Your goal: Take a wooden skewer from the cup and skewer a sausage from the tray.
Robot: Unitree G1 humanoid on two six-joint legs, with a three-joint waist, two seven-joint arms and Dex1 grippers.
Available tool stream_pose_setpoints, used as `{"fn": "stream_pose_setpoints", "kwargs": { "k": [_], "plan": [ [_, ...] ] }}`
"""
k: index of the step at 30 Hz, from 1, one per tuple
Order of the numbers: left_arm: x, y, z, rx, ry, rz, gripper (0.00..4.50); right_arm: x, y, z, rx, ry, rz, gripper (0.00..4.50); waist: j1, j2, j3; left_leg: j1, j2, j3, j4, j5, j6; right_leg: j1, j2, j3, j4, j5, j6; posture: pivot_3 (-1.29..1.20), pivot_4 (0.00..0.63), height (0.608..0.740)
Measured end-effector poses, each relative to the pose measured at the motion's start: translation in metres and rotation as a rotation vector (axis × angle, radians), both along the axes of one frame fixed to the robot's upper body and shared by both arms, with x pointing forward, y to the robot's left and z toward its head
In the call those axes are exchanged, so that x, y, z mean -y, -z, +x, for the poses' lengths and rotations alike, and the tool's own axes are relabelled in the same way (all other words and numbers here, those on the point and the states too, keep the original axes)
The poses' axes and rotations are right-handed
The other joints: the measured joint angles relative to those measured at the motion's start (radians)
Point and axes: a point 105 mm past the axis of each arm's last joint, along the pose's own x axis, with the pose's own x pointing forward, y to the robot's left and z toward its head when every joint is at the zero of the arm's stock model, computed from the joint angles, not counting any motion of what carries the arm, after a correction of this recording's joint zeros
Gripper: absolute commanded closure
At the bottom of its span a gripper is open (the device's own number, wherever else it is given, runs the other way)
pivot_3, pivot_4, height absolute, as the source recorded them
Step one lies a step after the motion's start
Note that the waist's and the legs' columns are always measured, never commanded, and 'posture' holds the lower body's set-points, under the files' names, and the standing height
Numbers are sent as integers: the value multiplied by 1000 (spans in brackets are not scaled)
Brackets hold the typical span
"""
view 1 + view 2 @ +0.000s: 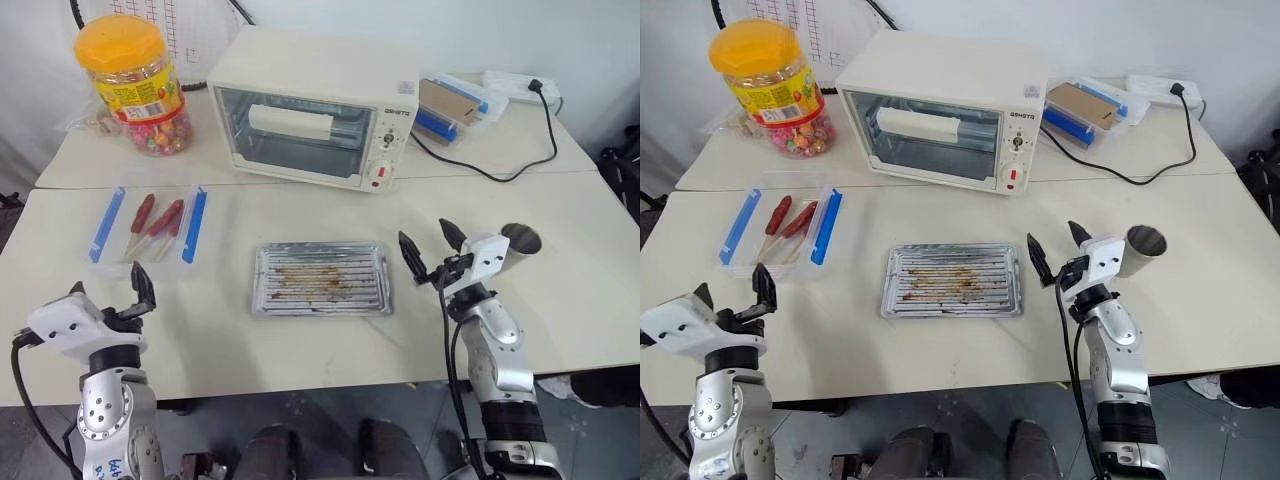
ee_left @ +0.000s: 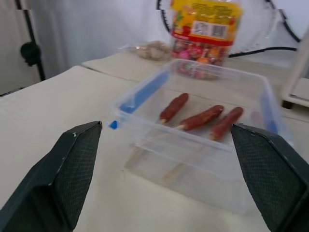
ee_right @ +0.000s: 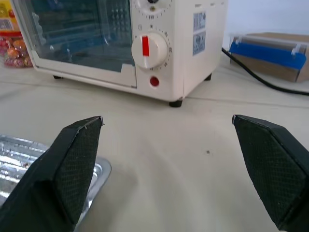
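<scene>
The ribbed silver tray (image 1: 320,278) with brown grease stains lies at the table's middle and holds no sausage. Three sausages (image 2: 202,117) on thin wooden sticks lie in a clear plastic box (image 1: 150,228) with blue clips, left of the tray. The dull metal cup (image 1: 1143,245) stands to the right, just behind my right gripper (image 1: 425,235); any skewer inside it is hidden. That gripper is open and empty, right of the tray. My left gripper (image 1: 110,282) is open and empty near the front left edge, in front of the box.
A white toaster oven (image 1: 315,105) stands at the back centre, with an orange-lidded candy jar (image 1: 135,85) to its left. Behind right are another blue-clipped box (image 1: 455,100), a power strip (image 1: 515,85) and a black cable (image 1: 480,168).
</scene>
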Motion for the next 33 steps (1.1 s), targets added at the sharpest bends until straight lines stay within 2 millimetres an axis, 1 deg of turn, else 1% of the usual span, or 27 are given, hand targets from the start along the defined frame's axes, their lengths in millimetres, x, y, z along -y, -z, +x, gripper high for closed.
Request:
{"fn": "stream_pose_setpoints", "kwargs": {
  "k": [4, 7, 9, 12, 13, 15, 18, 21, 23, 28, 31, 33],
  "plan": [
    [-1, 12, -8, -82, 26, 29, 11, 6, 3, -6, -11, 3, -31, 0, 1, 0, 0, 0, 0, 0, 0, 0, 0, 0, 0, 0, 0, 0, 0, 0, 150, 740],
    [5, 21, -12, -121, 53, 32, 11, 8, 9, -13, -29, 10, -34, 0, 3, 0, 0, -1, 0, 0, 0, 0, 0, 0, 0, 0, -1, 0, 0, 0, 150, 740],
    [13, 19, -13, -113, 78, 36, 11, 9, 10, -19, -32, 10, -43, 0, 4, 0, 0, -1, 0, 0, 0, 0, 0, 0, 0, 0, -2, 0, 0, 0, 150, 740],
    [16, 14, -13, -98, 90, 41, 11, 11, 11, -26, -37, 9, -59, 0, 2, 0, 0, 0, 0, 0, 0, 0, 0, 0, 0, 1, -1, 0, 0, 0, 150, 740],
    [18, 14, -14, -100, 103, 45, 11, 11, 13, -32, -42, 7, -61, 0, 2, 0, 0, 0, 0, 0, -1, 0, 0, 0, 0, 1, -2, 0, 0, 0, 150, 740],
    [20, 19, -16, -124, 125, 51, 11, 8, 22, -43, -71, -6, -72, 0, 2, 0, 0, 0, 0, 0, -1, 0, 0, 0, 0, 1, -2, 0, 0, 0, 150, 740],
    [21, 28, -19, -171, 163, 72, 11, 9, 38, -52, -123, -3, -87, 0, 2, 0, 0, 0, 0, 1, -1, 0, 0, 0, 0, 2, -3, 0, 0, 0, 150, 740],
    [21, 38, -20, -214, 207, 87, 11, 11, 42, -54, -131, 15, -97, 0, 1, 0, 0, 0, 0, 1, 0, 0, 0, 0, 0, 2, -2, 0, 0, 0, 150, 740],
    [24, 43, -18, -230, 268, 111, 11, 13, 39, -54, -115, 27, -98, 0, 2, 0, 0, 0, 0, 1, -1, 0, 0, 0, 0, 2, -2, 0, 0, 0, 150, 740],
    [36, 37, -11, -196, 378, 165, 11, 18, 42, -58, -116, 59, -80, 0, 2, 0, 0, 0, 0, 1, -1, -1, 0, 0, 0, 2, -2, 0, 0, 0, 150, 740],
    [37, 38, -7, -187, 395, 166, 11, 24, 41, -58, -116, 87, -71, 0, 1, 0, 0, 0, 0, 1, -1, -1, 0, 0, 0, 2, -2, 0, 0, 0, 150, 740],
    [37, 39, -5, -187, 398, 161, 11, 29, 40, -57, -114, 112, -35, 0, 1, 0, 0, 0, 0, 1, -1, -1, 0, 0, 0, 2, -2, 0, 0, 0, 150, 740]
  ]
}}
